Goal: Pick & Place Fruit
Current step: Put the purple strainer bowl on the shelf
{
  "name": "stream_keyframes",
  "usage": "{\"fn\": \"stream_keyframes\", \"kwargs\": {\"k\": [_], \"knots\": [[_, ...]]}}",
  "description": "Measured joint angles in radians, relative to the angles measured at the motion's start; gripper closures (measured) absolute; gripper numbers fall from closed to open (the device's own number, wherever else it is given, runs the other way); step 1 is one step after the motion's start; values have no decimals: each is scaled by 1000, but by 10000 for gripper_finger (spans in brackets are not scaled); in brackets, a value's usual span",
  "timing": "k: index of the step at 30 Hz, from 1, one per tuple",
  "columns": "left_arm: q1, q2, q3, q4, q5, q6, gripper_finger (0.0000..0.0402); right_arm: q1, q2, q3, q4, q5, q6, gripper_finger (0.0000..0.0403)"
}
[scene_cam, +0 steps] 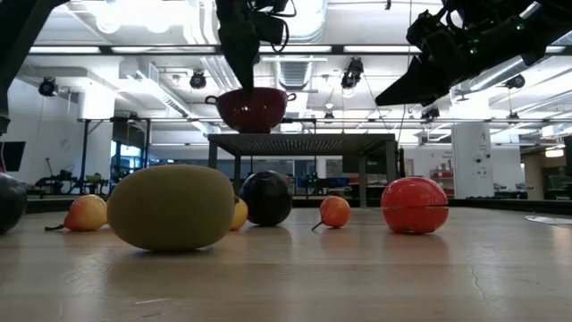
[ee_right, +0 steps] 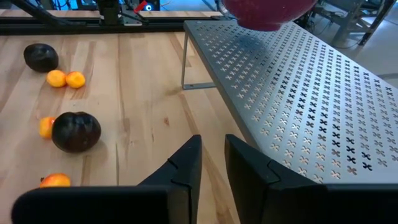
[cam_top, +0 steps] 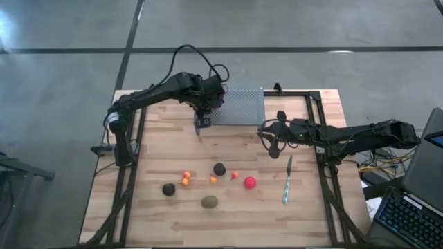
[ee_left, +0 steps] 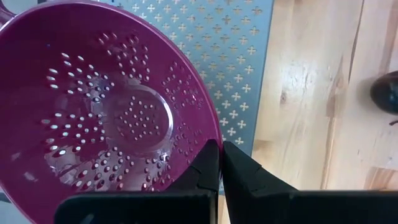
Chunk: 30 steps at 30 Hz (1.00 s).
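Fruit lies scattered on the near part of the wooden worktop (cam_top: 173,149). The left tool (ee_left: 221,163) pinches the rim of a purple colander (ee_left: 93,106) above a perforated metal shelf (cam_top: 242,105); the right tool (ee_right: 212,155) hovers nearby, slightly spread. Olive-green fruit (cam_top: 209,201), dark balls (cam_top: 219,169), red ball (cam_top: 249,182), tiny orange pieces (cam_top: 186,178).

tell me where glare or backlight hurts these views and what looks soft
Low view: bright ceiling lights backlight both arms into silhouettes; the near olive-green fruit looms large and soft. Left wrist view: glossy highlights on the purple colander. High view: even light, faint shadows under the fruit.
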Motion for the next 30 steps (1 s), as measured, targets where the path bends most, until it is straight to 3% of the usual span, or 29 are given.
{"fn": "stream_keyframes", "kwargs": {"k": [19,30], "knots": [[-20,0,-1,0,-16,-6,395,0,0,0,34,0,-7,300],[-29,0,-3,-7,-31,-13,395,0,0,0,33,0,-15,329]]}}
